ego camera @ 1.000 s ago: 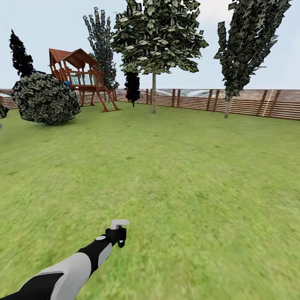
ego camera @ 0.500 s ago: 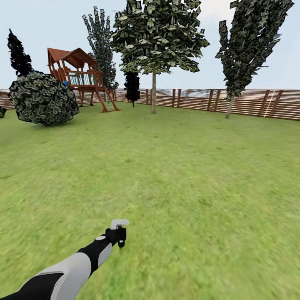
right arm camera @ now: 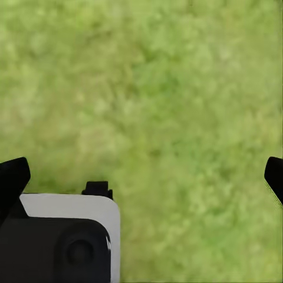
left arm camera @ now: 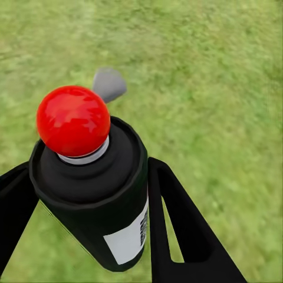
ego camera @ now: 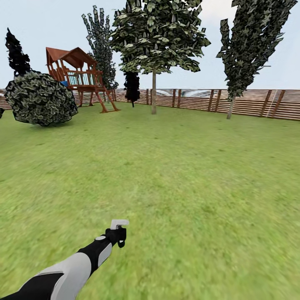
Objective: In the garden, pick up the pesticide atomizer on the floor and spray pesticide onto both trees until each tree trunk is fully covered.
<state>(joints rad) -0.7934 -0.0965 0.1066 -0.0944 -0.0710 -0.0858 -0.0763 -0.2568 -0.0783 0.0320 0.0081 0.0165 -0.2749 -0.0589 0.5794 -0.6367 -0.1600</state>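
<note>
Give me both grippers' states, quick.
Left gripper: closed on the pesticide atomizer, held out over the lawn.
Right gripper: open, holding nothing, fingertips wide apart over grass.

Head faces fence [ego camera: 250, 102]; wrists overlook lawn [right arm camera: 177, 88].

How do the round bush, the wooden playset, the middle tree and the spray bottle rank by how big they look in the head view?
1. middle tree, tallest in frame.
2. round bush and wooden playset: alike in apparent size, so unranked.
3. spray bottle in the left gripper, smallest, though nearest to the camera.
</note>
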